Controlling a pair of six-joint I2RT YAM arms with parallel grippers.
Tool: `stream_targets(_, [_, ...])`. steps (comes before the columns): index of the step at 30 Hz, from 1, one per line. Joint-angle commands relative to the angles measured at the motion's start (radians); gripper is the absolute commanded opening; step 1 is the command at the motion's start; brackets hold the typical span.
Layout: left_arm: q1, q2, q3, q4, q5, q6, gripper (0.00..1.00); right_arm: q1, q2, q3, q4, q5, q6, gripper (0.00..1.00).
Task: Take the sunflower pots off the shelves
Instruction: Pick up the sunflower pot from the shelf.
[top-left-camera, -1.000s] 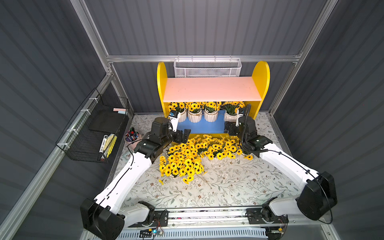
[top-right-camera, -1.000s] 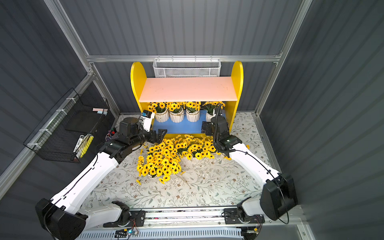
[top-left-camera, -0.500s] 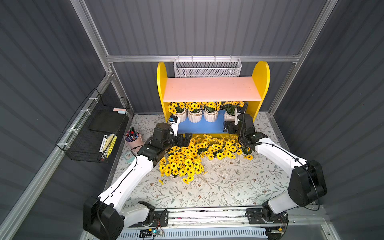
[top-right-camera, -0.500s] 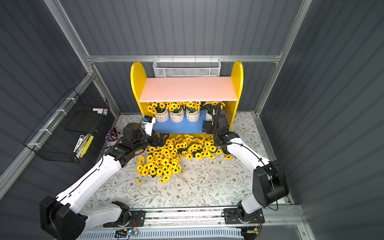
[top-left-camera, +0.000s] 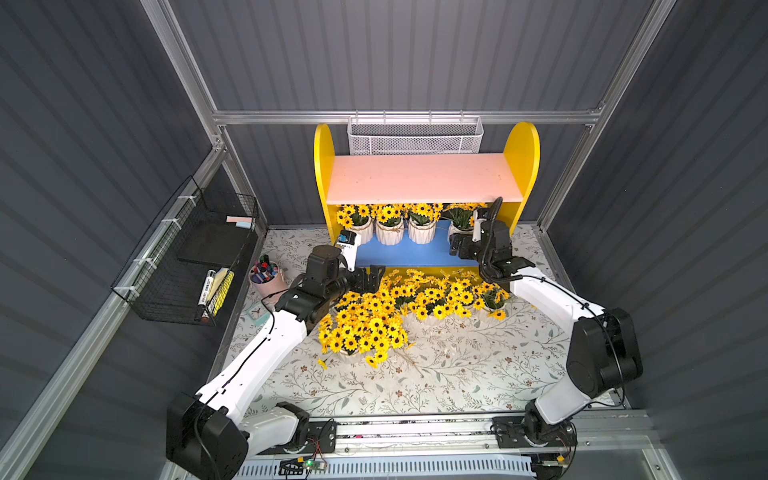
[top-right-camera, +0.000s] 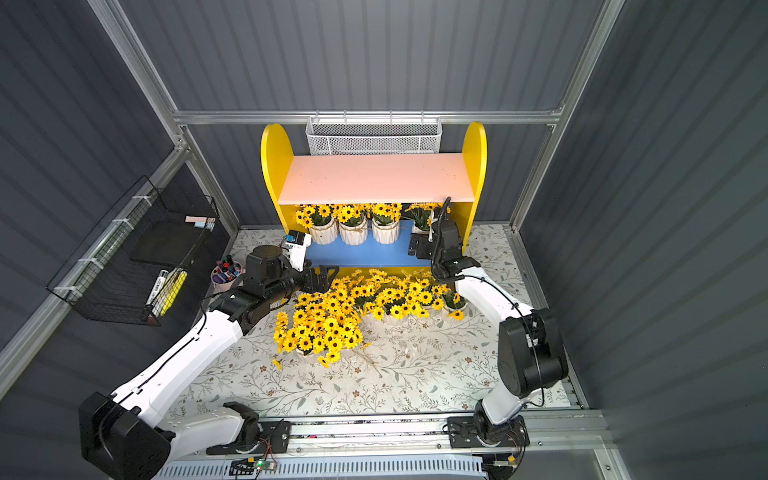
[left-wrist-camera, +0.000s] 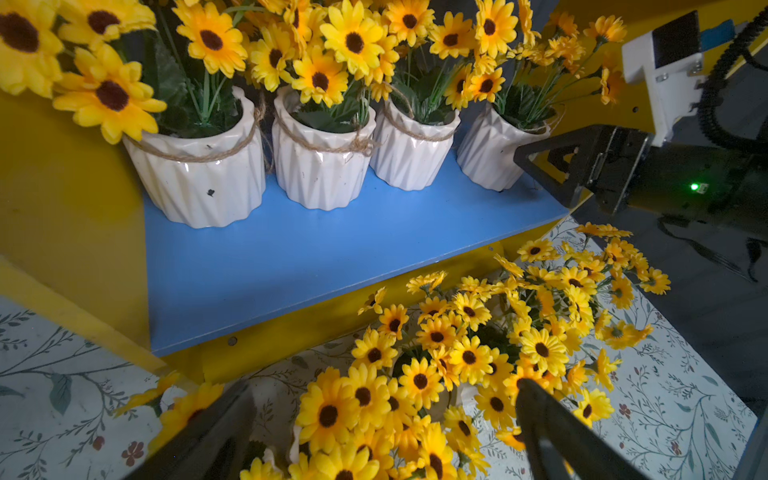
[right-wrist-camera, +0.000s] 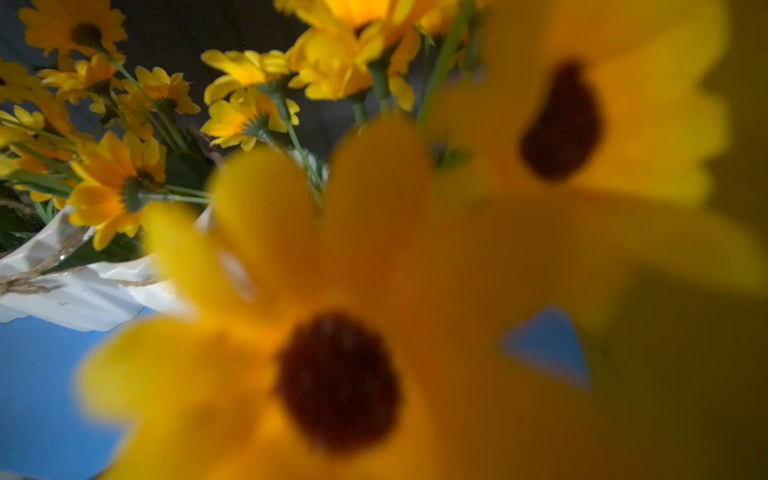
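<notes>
While four sunflower pots (left-wrist-camera: 318, 170) stand at the blue shelf's (left-wrist-camera: 332, 257) back edge, my left tool (top-left-camera: 372, 276) and right tool (top-left-camera: 454, 245) hang wide open, empty. The glossy ribbed pots seem slippery, so I'd grip the body, not the flowers (left-wrist-camera: 353, 39).

Two sunflowers (right-wrist-camera: 336, 374) sit right against the lens, badly blurred, their yellow petals and dark centres filling most of the frame. Past them stands a white ribbed pot (right-wrist-camera: 83, 286) with twine (right-wrist-camera: 25, 284) tied round it, resting on the blue board (right-wrist-camera: 37, 395). Sharper blooms (right-wrist-camera: 245, 112) on green stems rise from the pot against a dark background. A dull yellow surface (right-wrist-camera: 739, 374) lies beyond the blurred flowers, on the side away from the pot.
</notes>
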Motion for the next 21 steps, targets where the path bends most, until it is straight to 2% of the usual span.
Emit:
stream_targets(1, [0.003, -0.009, -0.012, 0.015, 0.019, 0.015, 1.0, -0.008, 0.034, 0.04, 0.049, -0.033, -0.038, 0.99])
stream_targets(13, [0.003, -0.002, -0.016, 0.027, 0.039, 0.017, 0.99, -0.014, 0.131, 0.107, 0.086, 0.013, -0.095, 0.99])
stream_targets(21, [0.003, 0.005, -0.017, 0.032, 0.049, 0.016, 1.0, -0.017, 0.158, 0.052, 0.245, 0.007, -0.102, 0.99])
